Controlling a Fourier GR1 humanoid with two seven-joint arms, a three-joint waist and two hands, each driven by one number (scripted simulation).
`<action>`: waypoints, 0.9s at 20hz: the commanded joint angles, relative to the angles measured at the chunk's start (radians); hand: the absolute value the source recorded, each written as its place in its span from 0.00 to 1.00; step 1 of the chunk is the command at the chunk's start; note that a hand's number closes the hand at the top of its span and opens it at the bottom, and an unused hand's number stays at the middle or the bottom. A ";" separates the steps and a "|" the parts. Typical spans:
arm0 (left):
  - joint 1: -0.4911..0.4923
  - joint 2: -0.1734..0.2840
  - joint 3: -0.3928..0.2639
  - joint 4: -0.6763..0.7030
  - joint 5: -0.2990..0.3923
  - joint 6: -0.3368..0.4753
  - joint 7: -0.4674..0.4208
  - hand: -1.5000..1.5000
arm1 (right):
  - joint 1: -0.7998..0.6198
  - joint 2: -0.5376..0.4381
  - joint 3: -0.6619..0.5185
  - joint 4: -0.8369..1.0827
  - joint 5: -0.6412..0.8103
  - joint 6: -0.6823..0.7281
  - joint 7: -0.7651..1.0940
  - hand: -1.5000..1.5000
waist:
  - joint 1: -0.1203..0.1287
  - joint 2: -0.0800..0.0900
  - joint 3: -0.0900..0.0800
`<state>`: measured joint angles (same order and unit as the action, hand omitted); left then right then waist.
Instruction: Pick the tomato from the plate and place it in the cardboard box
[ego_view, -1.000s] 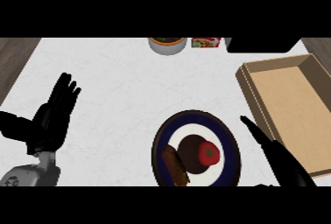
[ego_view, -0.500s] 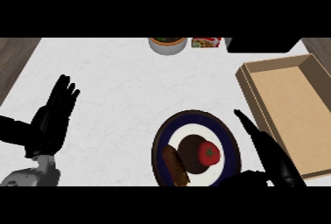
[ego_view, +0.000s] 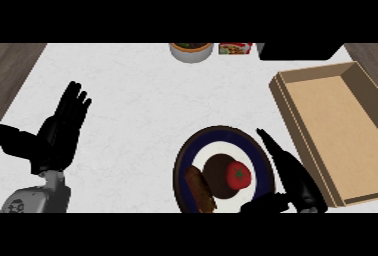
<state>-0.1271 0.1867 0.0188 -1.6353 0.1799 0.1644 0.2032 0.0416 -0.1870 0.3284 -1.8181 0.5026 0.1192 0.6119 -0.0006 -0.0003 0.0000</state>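
A red tomato lies on a white plate with a dark blue rim at the lower middle of the counter, over the plate's dark brown round centre and beside a brown sausage-shaped piece. My right hand is open, its straight fingers lying over the plate's right rim just right of the tomato, the thumb low near the plate's lower edge. The cardboard box stands open at the right. My left hand rests open at the left, fingers up.
At the counter's back edge stand a grey bowl, a small red packet and a black object. Dark wooden floor shows at the top left.
My right hand has moved left, from the gap between plate and box onto the plate's right rim, closer to the tomato. The left hand has hardly shifted.
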 joint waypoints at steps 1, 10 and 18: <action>0.082 -0.007 -0.010 -0.115 -0.003 -0.019 0.040 0.50 | 0.018 0.028 0.029 0.011 0.073 -0.014 0.016 0.00 | 0.003 -0.001 0.000; -0.014 -0.060 0.010 -0.032 -0.050 0.003 0.039 0.50 | 0.011 0.051 -0.024 0.063 0.068 0.033 -0.052 0.00 | -0.001 0.000 0.000; 0.061 -0.054 0.048 -0.034 -0.043 -0.074 -0.006 0.50 | 0.017 0.101 -0.027 0.121 0.111 0.006 -0.087 0.00 | 0.000 0.000 0.000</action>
<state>-0.0829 0.1421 0.0558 -1.6833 0.1402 0.1143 0.2197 0.0469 -0.1014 0.3056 -1.6934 0.5975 0.1274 0.5284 0.0000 -0.0004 0.0001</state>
